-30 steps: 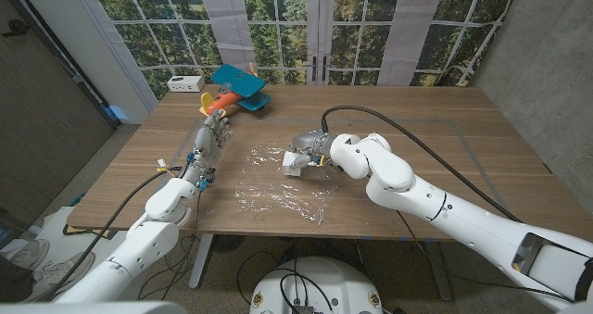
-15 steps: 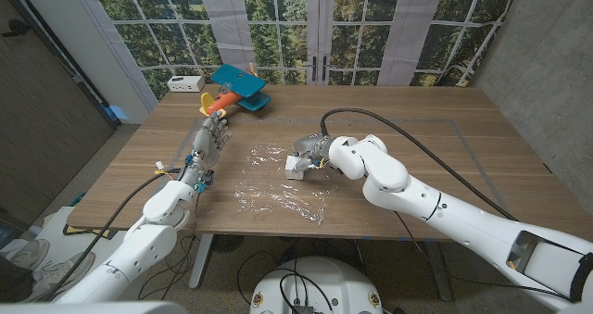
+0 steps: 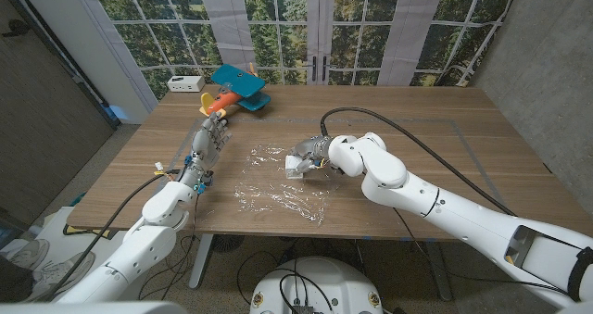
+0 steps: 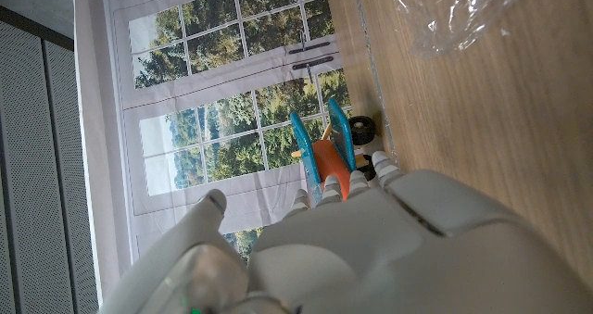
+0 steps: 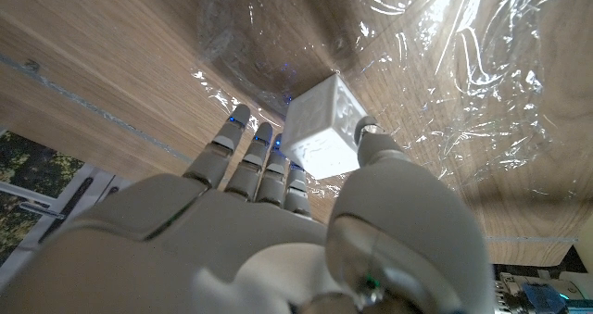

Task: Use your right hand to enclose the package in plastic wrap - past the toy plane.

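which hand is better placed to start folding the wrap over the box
The right hand: it is releasing the white box over the plastic wrap. The left hand stands off the sheet, nearer the toy plane, holding nothing.

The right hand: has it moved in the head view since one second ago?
Yes, slightly. The right hand, releasing the package, has moved down a little toward the plastic wrap.

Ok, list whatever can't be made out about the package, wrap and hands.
- Package, head view: contact hidden by right hand.
- Plastic wrap, right wrist view: cut off at edges.
- Left hand, head view: too small to tell how it meets the table.
- Toy plane, left wrist view: partly behind that hand.
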Tool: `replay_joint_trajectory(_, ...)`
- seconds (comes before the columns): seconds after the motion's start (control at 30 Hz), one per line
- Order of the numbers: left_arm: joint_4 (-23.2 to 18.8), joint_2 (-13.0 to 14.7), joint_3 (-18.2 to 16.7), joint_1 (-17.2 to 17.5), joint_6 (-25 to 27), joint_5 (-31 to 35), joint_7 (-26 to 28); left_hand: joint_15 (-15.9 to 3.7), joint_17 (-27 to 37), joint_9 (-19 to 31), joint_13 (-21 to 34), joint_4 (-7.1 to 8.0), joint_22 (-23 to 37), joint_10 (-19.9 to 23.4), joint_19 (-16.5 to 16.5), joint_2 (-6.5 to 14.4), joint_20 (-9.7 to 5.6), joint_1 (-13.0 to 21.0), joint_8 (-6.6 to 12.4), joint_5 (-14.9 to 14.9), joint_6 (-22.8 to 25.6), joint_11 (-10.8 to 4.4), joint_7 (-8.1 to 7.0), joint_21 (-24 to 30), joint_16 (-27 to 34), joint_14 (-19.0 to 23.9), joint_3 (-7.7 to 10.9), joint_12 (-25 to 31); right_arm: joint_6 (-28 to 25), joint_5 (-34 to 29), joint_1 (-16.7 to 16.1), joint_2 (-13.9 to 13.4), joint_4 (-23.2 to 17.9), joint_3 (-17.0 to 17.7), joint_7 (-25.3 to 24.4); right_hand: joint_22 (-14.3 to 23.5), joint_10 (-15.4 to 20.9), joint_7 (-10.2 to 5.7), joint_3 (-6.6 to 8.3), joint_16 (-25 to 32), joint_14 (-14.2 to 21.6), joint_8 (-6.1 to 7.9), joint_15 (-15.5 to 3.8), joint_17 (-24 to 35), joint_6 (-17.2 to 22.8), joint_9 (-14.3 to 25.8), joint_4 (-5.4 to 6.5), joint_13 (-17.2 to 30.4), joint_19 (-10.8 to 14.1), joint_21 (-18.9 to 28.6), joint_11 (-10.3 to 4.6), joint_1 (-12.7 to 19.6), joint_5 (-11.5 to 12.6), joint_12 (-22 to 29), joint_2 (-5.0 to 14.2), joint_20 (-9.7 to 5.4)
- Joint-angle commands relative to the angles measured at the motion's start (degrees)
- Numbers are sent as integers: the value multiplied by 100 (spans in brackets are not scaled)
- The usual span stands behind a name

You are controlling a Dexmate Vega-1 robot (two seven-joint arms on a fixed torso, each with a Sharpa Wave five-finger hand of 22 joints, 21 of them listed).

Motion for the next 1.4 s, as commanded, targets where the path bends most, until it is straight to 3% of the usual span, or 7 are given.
replay_joint_trajectory(0.03, 102, -48, 75, -119, 51, -8, -67, 56, 8, 15, 10, -21, 11, -312, 5, 16, 28, -10, 25, -2, -500, -16, -5, -14, 17, -44, -8, -14, -32, 122, -21, -184, -262, 93, 53, 12, -43, -4, -20, -51, -21, -42, 3, -16, -46, -20, -40, 19, 14, -23, -1, 53, 28, 6, -80, 57)
replay_joint_trajectory(0.4, 245, -114, 154, -223, 54, -20, -140, 63, 8, 15, 10, -19, 11, -309, 4, 12, 28, -14, 24, -2, -499, -18, -13, -15, 19, -39, -12, -14, -368, -60, -289, -365, -512, 379, -404, 11, -73, 5, 64, -106, -41, -59, -35, -70, 114, -90, -137, 17, 21, -24, -55, 185, 68, 11, 11, 53)
replay_joint_trajectory(0.93, 421, 16, 56, -255, -411, 180, -368, 18, 2, 13, 8, -41, 9, -100, 40, -36, 28, -11, 77, -6, -306, 9, -41, -7, 62, 100, -32, 57, -1169, -735, -732, -335, -507, 580, -1095, 13, 26, -46, -10, -71, 110, 47, -133, -105, 753, -194, -168, 10, 114, 5, -155, 169, 73, 72, 71, 40)
replay_joint_trajectory(1.23, 190, 120, -83, -39, -438, 210, -185, 8, -8, 11, 4, -76, 8, -7, 130, -69, 21, 9, 72, -5, -253, -14, -63, 21, 68, 194, -42, 73, -1593, -1191, -1001, -60, -325, 550, -1628, 21, 417, -16, -149, 58, 454, 256, -245, -112, 1526, -236, -133, 0, 305, 67, -209, 81, 76, 192, 115, 9)
replay_joint_trajectory(1.4, 81, 124, -175, 101, -459, 158, -92, 7, -10, 11, 3, -83, 7, 22, 147, -71, 23, 14, 73, -4, -239, -15, -71, 26, 73, 223, -42, 81, -1791, -1373, -1081, 155, -131, 476, -1854, 24, 665, -13, -280, 72, 551, 467, -242, -141, 2145, -241, -151, -9, 326, 61, -246, 34, 95, 229, 36, 21)
